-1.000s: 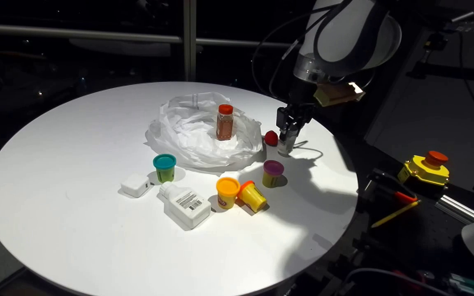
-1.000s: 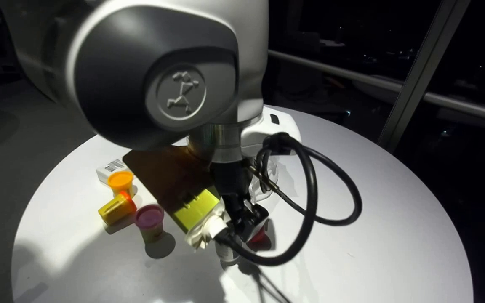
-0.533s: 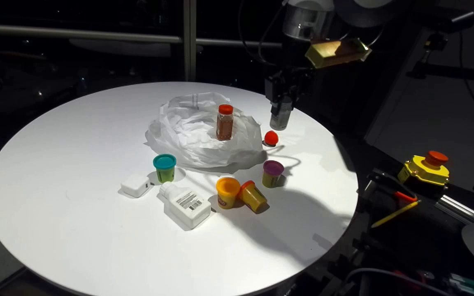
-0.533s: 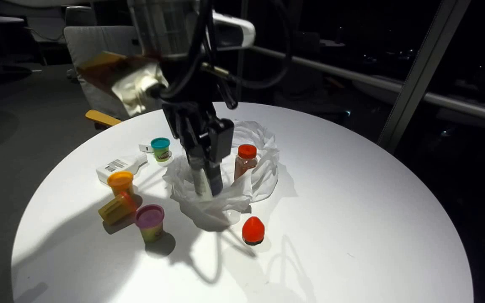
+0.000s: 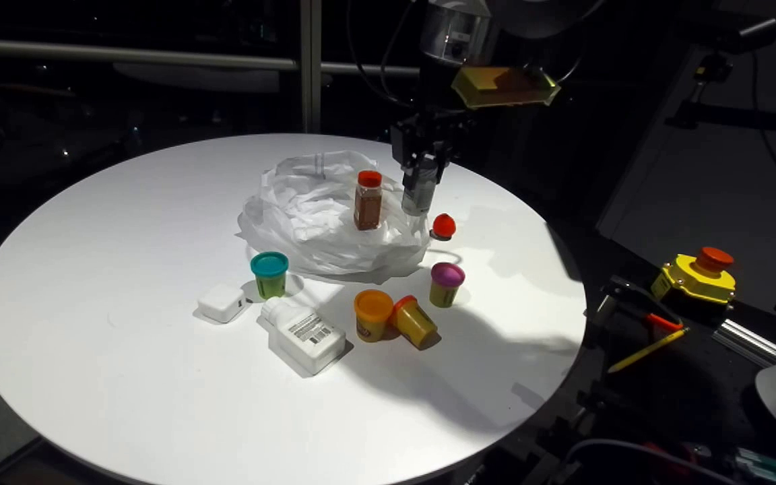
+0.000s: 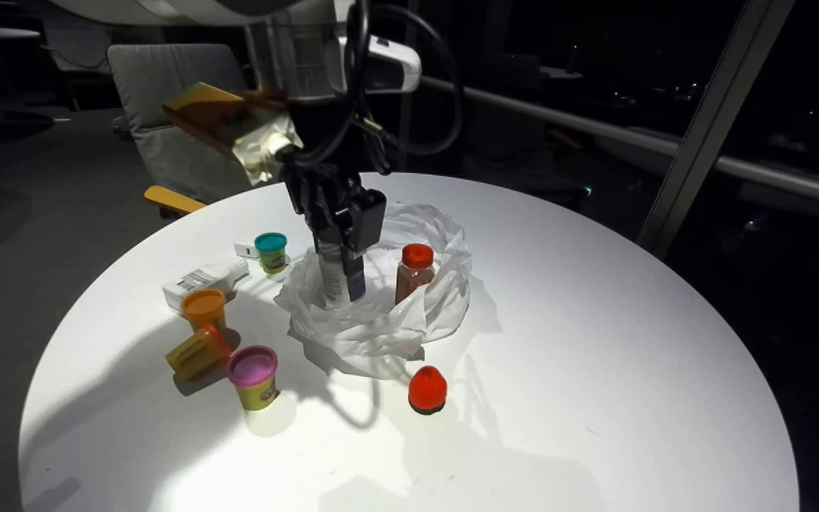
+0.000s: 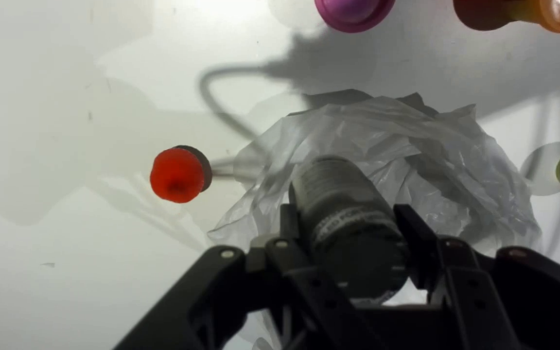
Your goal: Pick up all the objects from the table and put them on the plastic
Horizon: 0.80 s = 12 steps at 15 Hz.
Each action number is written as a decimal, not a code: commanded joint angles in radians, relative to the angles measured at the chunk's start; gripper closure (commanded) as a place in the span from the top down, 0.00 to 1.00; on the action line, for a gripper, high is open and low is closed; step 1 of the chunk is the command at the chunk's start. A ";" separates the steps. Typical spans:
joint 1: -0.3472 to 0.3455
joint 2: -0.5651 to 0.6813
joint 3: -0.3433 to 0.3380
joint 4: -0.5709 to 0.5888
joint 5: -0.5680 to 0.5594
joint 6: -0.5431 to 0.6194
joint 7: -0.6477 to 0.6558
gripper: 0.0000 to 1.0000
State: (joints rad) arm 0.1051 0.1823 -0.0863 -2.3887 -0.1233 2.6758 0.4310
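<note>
My gripper (image 7: 346,218) is shut on a small greyish jar (image 7: 338,194) with a dark top, its fingers on either side. In both exterior views the jar (image 5: 418,197) hangs nearly upright above the edge of the crumpled plastic (image 6: 395,341). A red-capped bottle (image 6: 413,281) stands upright on the plastic. Lying on the table are a red-orange ball-like piece (image 6: 427,390), a purple-lidded cup (image 5: 446,284), an orange-lidded cup (image 5: 372,315), a tipped yellow cup (image 5: 415,323), a teal-lidded cup (image 5: 270,275), a white bottle (image 5: 307,337) and a white block (image 5: 222,303).
The round white table's rim (image 5: 91,450) curves around everything. A yellow box with a red button (image 5: 698,277) sits on a dark bench beside it. A grey chair (image 6: 175,107) stands behind the table, and cables (image 6: 445,92) loop from the arm.
The gripper has lifted the jar from the table beside the red-orange piece, then carried it sideways over the plastic's edge. The other objects stay put.
</note>
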 commanded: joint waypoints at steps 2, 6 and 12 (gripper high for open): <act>-0.079 0.130 0.059 0.087 0.189 0.082 -0.160 0.26; -0.085 0.217 0.064 0.141 0.231 0.140 -0.187 0.26; -0.040 0.374 0.014 0.228 0.203 0.233 -0.142 0.26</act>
State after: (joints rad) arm 0.0373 0.4785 -0.0464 -2.2298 0.0797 2.8734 0.2706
